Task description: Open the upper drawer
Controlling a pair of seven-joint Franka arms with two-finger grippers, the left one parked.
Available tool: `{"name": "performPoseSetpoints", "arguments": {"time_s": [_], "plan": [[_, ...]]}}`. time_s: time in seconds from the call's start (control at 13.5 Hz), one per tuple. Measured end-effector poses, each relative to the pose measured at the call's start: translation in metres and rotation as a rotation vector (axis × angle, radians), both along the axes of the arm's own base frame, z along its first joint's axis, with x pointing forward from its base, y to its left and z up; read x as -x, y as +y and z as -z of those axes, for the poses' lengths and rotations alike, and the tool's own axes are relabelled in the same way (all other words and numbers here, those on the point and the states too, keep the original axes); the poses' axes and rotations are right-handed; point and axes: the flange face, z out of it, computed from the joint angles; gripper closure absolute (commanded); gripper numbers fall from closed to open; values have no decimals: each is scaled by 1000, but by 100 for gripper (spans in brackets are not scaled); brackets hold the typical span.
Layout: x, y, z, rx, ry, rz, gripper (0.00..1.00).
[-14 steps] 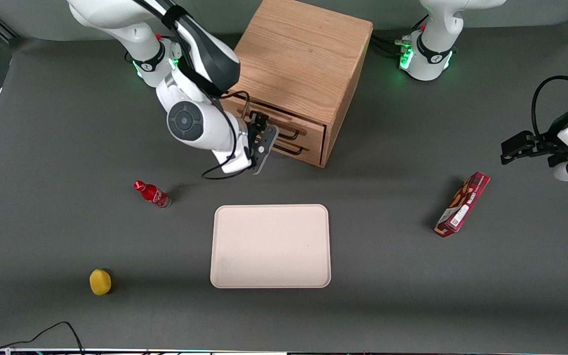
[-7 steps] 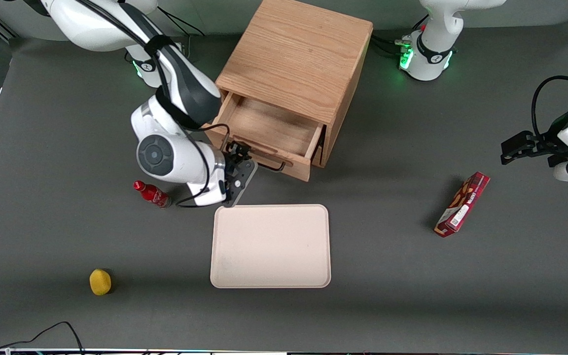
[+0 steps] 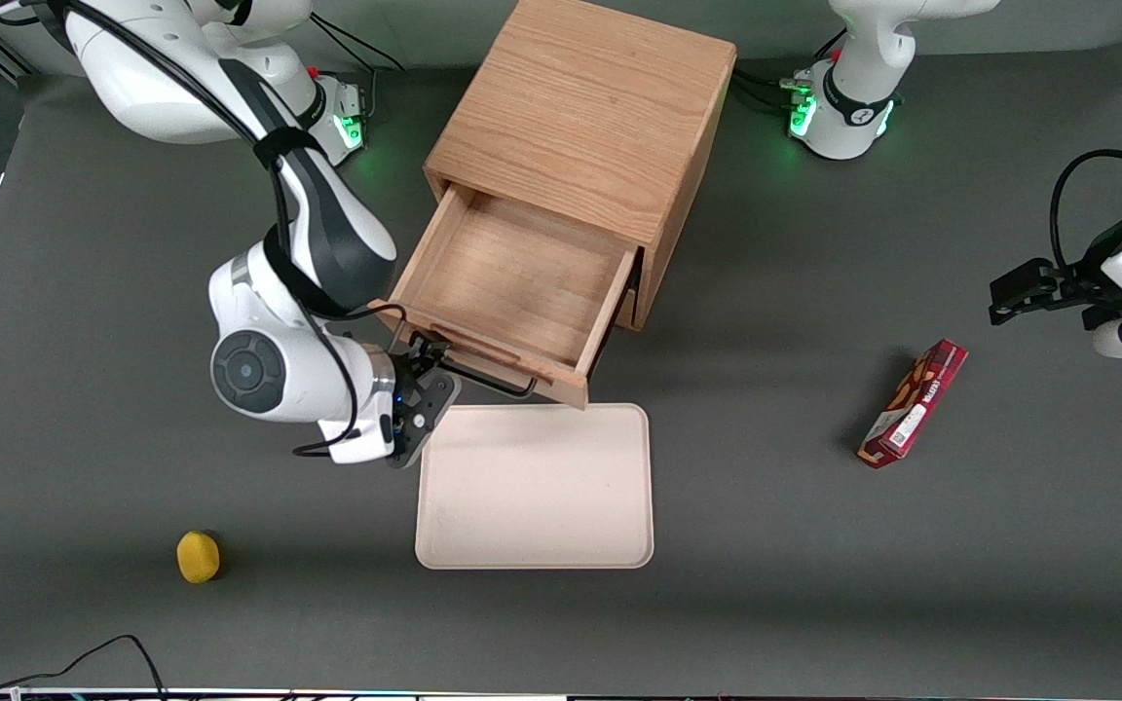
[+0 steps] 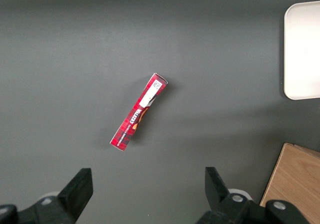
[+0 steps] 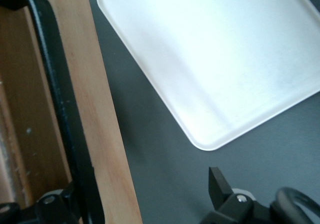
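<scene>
Standing pulled well out: upper drawer (interior bare); hand at its black wire handle, fingers spread around it.

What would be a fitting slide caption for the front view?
Gripper at the black handle of the pulled-out, empty upper drawer, above the beige tray.

The upper drawer is light oak with visible grain, matt, its floor a little scuffed; its handle is thin black wire, smooth with a faint sheen; the cabinet is the same matt oak; the gripper at the handle's end is black matt plastic on a glossy white shell; the tray is smooth, pale cream plastic, softly glossy; the table is covered in dull dark-grey matting; the snack box is printed red cardboard; the yellow lemon looks smooth.
</scene>
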Motion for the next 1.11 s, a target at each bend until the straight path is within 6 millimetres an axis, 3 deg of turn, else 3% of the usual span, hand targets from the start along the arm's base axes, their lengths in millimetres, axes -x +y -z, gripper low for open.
{"name": "performPoseSetpoints", "arguments": {"time_s": [0.3, 0.44, 0.59, 0.74, 0.89, 1.04, 1.11], "plan": [[-34, -38, -44, 12, -22, -8, 0], [-36, -45, -65, 12, -29, -7, 0], [-28, -42, -109, 3, -67, -6, 0], [0, -41, -186, 13, -104, 103, 0], [41, -51, -262, 48, -109, 313, 0], [73, -78, -309, 146, -119, 527, 0], [84, -99, -323, 215, -135, 609, 0]]}}
